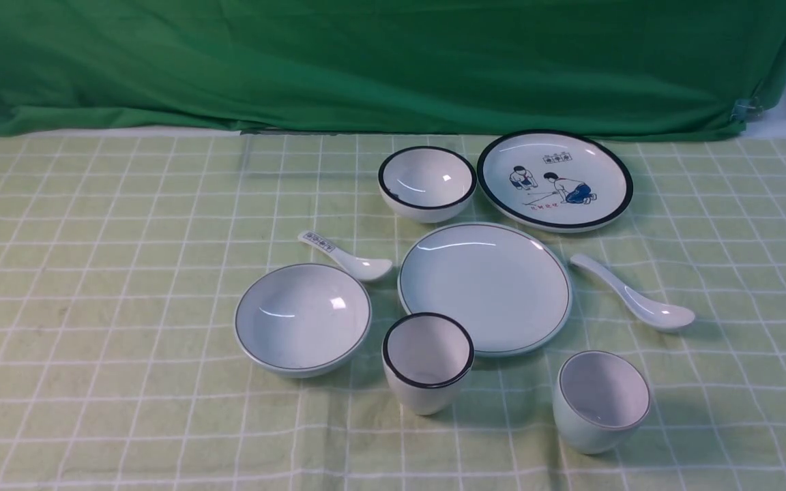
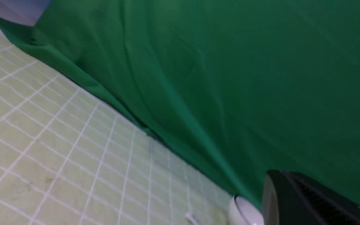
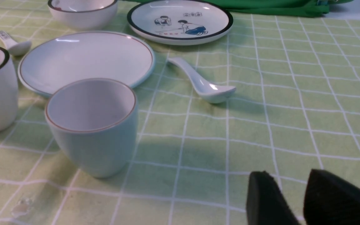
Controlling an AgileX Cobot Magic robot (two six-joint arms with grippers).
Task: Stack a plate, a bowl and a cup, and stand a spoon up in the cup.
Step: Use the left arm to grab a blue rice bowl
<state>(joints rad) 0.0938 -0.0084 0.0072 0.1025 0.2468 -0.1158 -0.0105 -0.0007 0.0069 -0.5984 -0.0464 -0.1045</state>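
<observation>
Plate point(image 1: 485, 290) sits flat near the middle of the bench point(image 1: 127, 423), perhaps as the base awaiting its stack. The wide bowl point(image 1: 303, 317) lies to its left, the rounded cup point(image 1: 601, 402) nearer on the right; the plain spoon point(image 1: 632, 296) rests beyond that cup. Left hand point(image 2: 269, 175): fingers together, empty; right hand point(image 3: 283, 173): fingers apart, nothing between them (ready for a rim, I'd guess). Glossy, smooth ceramic curves contrast with the creased, checked cloth point(image 1: 93, 307).

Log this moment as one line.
stage: not started | plate: bare, on cloth | bowl, cup: empty, upright | spoon: beside plate | left pincer: shut | right pincer: open, empty
</observation>
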